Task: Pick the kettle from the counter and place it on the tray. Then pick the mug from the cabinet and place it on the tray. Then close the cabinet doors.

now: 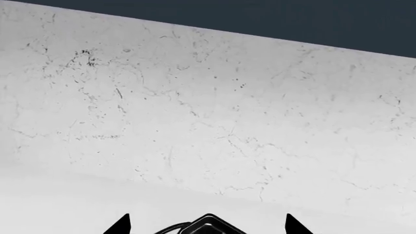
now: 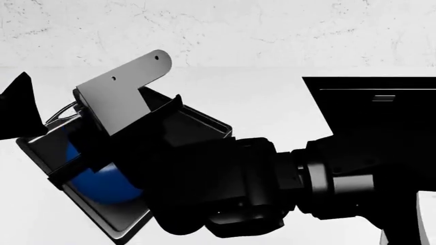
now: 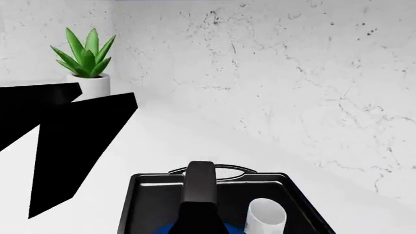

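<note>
A: What setting do the views show?
B: A simulated home kitchen: a white marbled wall [image 3: 279,83] rises behind a plain white counter [image 3: 156,146].

A: Which items support this?
B: A blue kettle [image 2: 102,184] and a white mug [image 3: 266,218] stand in a black tray [image 3: 140,204]; a potted succulent [image 3: 86,61] sits at the counter's far end.

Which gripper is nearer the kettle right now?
Right. The right arm hangs over the tray, directly above the kettle. The left gripper faces only marbled wall, no kettle in its view.
</note>
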You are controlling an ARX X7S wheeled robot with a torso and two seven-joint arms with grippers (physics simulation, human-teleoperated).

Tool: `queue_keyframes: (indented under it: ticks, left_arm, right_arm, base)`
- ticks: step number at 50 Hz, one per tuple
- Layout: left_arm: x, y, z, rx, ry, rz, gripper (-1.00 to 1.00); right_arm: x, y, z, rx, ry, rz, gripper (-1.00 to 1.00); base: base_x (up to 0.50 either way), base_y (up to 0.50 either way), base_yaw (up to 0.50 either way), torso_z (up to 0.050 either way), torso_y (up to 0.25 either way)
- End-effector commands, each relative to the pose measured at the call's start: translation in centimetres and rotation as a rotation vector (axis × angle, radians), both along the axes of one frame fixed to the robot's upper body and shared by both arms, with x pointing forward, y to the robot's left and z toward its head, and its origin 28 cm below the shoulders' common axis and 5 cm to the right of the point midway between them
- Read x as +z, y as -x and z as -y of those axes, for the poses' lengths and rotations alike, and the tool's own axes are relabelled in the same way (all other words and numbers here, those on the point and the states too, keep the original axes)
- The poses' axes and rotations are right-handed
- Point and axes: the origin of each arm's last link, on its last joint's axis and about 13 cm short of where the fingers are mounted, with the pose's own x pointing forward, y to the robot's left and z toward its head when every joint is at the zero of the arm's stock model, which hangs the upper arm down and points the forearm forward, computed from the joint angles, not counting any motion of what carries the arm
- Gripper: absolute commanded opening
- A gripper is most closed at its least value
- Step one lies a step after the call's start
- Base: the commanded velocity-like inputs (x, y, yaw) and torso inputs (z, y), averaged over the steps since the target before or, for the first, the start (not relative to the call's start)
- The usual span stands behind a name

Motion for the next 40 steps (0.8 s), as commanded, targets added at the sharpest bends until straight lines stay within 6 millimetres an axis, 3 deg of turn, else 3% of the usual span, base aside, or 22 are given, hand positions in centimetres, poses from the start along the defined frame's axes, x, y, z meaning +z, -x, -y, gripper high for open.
queue_keyframes:
  ticks: [1,2,3,21,32,40]
  left_arm:
    - [-0.3,-0.1,-0.1,0.004,0.004,-0.005,1.0]
    - [-0.4,-0.1,-0.1,0.004,0.005,-0.006,1.0]
    - [-0.4,-0.1,-0.1,0.004,0.005,-0.006,1.0]
    - [-0.5,0.1,-0.2,0.008,0.014,-0.005,1.0]
    - [0.2,0.2,-0.2,0.004,0.019,0.009,1.0]
    - [1.0,0.8,0.0,0.0,0.015,0.032,1.0]
  right_arm:
    - [0.1,-0.4,-0.2,-0.005,-0.018,0.031,-1.0]
    - [0.1,-0.5,-0.2,-0.005,-0.017,0.029,-1.0]
    - [0.1,-0.5,-0.2,-0.005,-0.014,0.027,1.0]
    - [0.3,-0.5,-0.1,0.0,-0.001,0.025,1.0]
    - [6.3,2.3,2.5,0.001,-0.129,0.185,1.0]
    - [10.5,4.5,6.4,-0.082,-0.206,0.306,1.0]
  base:
    - [0.0,0.0,0.0,0.0,0.0]
    - [0.0,0.0,0.0,0.0,0.0]
    - [0.0,0.0,0.0,0.0,0.0]
    - [0.0,0.0,0.0,0.0,0.0]
    - [0.0,0.0,0.0,0.0,0.0]
    - [0.0,0.0,0.0,0.0,0.0]
